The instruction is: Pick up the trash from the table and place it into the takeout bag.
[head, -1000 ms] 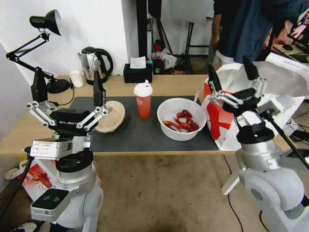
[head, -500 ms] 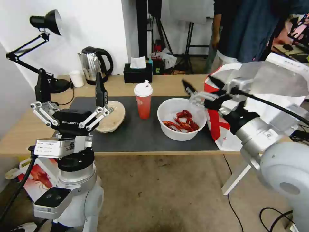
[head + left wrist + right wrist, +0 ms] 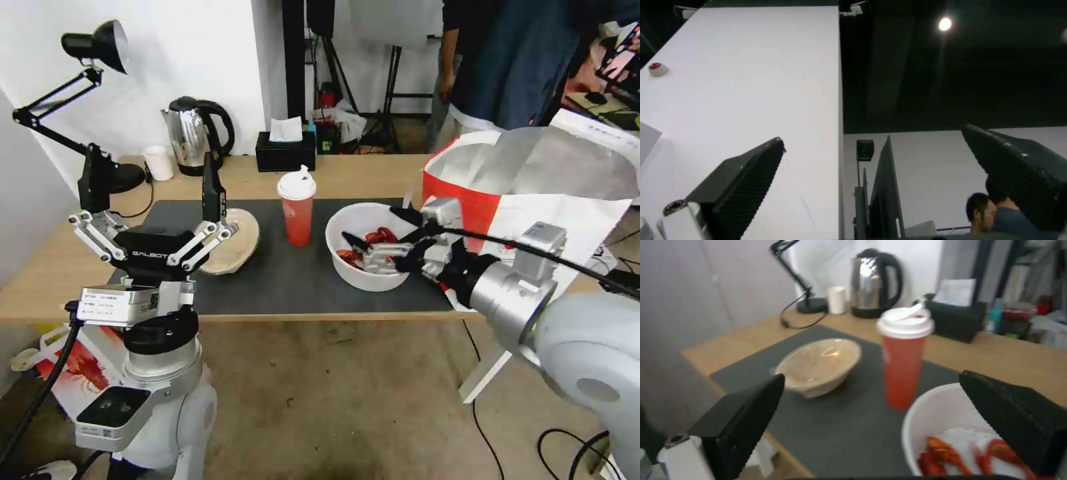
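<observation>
The wide white plastic bowl of red crayfish shells (image 3: pixel 375 255) is seen on the black mat, at nine o'clock of the red-and-white takeout bag (image 3: pixel 533 193). The right gripper (image 3: pixel 383 235), fingers spread, is held over its near rim, far nearer than the left gripper (image 3: pixel 155 200), parked spread and upturned.

Rounded silver-white arm housings carry black joint rings and black cables. The left tool (image 3: pixel 152 193) has a black body lettered GALBOT, silver linkage bars and long black ribbed fingers (image 3: pixel 744 186); a white labelled box sits beneath it. The right tool (image 3: pixel 379 231) matches.
</observation>
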Robot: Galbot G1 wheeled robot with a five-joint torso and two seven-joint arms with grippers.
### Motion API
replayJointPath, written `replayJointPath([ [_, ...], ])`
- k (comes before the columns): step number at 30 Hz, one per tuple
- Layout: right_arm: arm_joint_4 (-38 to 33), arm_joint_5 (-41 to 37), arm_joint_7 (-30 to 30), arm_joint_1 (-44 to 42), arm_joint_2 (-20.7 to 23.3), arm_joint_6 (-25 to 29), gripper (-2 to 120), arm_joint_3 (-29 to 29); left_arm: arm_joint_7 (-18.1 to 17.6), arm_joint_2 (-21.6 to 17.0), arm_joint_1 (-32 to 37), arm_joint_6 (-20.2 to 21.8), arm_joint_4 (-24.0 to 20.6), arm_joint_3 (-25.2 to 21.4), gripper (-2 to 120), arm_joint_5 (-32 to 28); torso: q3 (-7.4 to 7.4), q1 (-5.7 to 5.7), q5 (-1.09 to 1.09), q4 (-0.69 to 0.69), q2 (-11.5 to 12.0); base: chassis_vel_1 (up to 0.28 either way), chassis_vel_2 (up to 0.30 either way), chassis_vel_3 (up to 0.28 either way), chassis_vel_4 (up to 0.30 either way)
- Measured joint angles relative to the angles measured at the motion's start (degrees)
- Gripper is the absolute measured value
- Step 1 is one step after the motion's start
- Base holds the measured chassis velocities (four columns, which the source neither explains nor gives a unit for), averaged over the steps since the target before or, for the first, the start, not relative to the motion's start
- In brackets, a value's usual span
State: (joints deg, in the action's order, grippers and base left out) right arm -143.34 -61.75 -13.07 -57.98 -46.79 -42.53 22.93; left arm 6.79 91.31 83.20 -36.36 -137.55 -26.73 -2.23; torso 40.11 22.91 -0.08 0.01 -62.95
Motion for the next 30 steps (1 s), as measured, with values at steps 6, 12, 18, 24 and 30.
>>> replayJointPath([
  [6, 0.04, 3.38, 4.07, 1.48, 2.08, 0.43, 100, -5.33, 0.0, 0.0, 0.06, -0.12, 0.05, 0.32, 100, 0.22, 0.0, 0.0, -0.01, 0.0, 0.0, 0.0, 0.0, 0.0, 0.0],
  [12, 0.08, 7.99, 8.96, 3.45, 3.03, 0.83, 100, -10.04, -0.01, 0.02, 0.49, -0.48, 0.17, 0.39, 100, 0.45, 0.0, 0.0, 0.0, 0.0, 0.0, 0.0, 0.0, 0.0, 0.0],
  [18, 5.12, 10.72, 9.71, 7.54, 3.28, 1.02, 100, -15.27, -0.01, 0.04, 0.45, -0.52, 0.42, 0.94, 100, 0.91, 0.01, 0.0, 0.0, 0.0, 0.0, 0.0, 0.0, 0.0, 0.0],
  [24, 7.68, 10.85, 9.58, 9.76, 2.92, 1.07, 100, -17.48, -0.02, 0.05, 0.31, -0.59, 0.8, 0.97, 100, 1.0, 0.01, 0.0, 0.0, 0.0, 0.0, 0.0, 0.0, 0.0, 0.0],
  [30, 11.5, 11.08, 9.46, 12.81, 1.98, 1.13, 100, -20.55, -0.03, 0.05, 0.09, -0.77, 1.25, 0.95, 100, 1.01, 0.01, 0.0, 0.0, 0.0, 0.0, 0.0, 0.0, 0.0, 0.0],
])
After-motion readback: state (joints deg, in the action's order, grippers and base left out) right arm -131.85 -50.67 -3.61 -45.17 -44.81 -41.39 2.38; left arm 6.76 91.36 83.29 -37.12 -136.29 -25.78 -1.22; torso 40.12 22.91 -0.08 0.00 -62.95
